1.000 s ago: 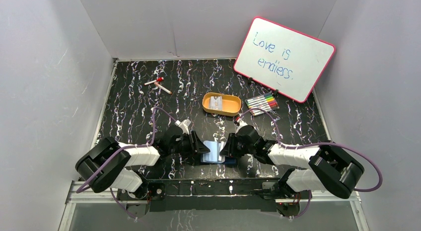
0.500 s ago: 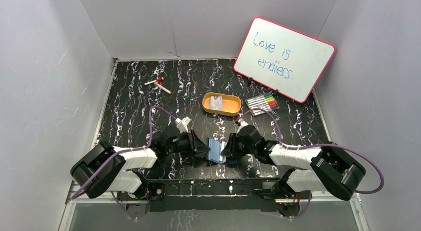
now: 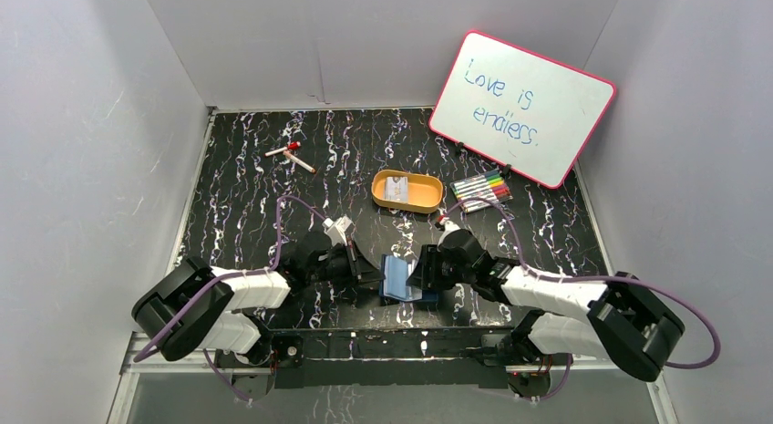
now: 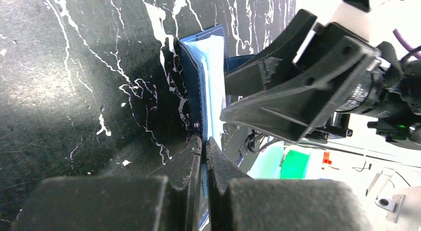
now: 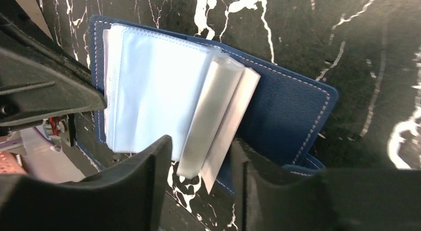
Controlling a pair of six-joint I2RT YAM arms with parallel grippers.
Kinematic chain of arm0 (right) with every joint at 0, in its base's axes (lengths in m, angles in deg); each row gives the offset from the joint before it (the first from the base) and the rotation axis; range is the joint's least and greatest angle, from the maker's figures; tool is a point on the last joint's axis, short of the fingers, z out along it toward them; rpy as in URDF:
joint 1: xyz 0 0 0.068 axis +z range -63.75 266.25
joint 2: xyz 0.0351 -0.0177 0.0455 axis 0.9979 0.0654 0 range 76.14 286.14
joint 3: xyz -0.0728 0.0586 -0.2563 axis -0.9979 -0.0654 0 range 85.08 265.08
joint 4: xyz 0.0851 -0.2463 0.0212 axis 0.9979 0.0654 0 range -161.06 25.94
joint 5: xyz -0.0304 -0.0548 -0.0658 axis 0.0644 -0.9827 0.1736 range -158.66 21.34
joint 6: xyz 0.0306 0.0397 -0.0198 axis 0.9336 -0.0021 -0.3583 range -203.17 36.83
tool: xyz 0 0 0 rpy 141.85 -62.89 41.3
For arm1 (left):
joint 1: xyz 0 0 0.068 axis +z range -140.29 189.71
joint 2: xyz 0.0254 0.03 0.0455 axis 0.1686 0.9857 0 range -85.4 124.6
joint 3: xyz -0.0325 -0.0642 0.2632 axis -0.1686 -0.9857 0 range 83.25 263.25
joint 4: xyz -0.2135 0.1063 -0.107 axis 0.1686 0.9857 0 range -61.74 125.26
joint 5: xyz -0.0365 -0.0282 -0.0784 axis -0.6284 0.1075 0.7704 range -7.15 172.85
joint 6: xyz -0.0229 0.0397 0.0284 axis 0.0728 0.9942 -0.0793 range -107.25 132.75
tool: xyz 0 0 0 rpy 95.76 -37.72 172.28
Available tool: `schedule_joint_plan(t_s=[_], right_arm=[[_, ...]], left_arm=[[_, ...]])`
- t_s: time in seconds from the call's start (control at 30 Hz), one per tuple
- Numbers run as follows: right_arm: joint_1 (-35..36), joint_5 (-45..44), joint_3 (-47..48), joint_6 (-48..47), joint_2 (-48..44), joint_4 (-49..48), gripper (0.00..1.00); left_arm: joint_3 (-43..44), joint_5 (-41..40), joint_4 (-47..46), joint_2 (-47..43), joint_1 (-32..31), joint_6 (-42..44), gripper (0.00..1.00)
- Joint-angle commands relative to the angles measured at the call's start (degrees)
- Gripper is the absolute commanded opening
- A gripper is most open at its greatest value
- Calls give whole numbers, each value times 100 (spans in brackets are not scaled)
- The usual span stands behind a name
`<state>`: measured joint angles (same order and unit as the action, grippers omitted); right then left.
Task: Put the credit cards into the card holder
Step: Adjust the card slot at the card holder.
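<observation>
**Navy card holder (image 3: 397, 280) spread between both arms**

We see the left gripper (image 4: 203, 141) with its jaws closed tight on the edge of the holder's blue stitched cover. The right gripper (image 5: 200, 141) has its jaws apart, one finger on each side of a loose fold of the clear sleeves (image 5: 218, 116). We cannot tell whether its pads touch that fold. The other sleeves lie as a pale stack on the open cover.

From above, we find the holder on the black marbled table (image 3: 246, 196), between the two wrists and near the arms' bases. Well apart from it, farther back, the credit cards (image 3: 396, 189) lie in an orange tray (image 3: 428, 204). Coloured markers (image 3: 481, 187) sit just beside the tray on the right, and a whiteboard (image 3: 521, 105) is propped behind them. A red-capped pen (image 3: 290, 154) lies at the far left.
</observation>
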<state>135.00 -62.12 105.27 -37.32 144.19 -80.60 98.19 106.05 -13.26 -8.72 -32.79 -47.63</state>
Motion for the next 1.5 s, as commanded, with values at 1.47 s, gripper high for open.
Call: schedule_joint_plan(t_s=[1.47], right_arm=[[1154, -1914, 3154, -606, 1805, 2475, 43]], left_arm=[[413, -1014, 1642, -1129, -30, 108, 0]])
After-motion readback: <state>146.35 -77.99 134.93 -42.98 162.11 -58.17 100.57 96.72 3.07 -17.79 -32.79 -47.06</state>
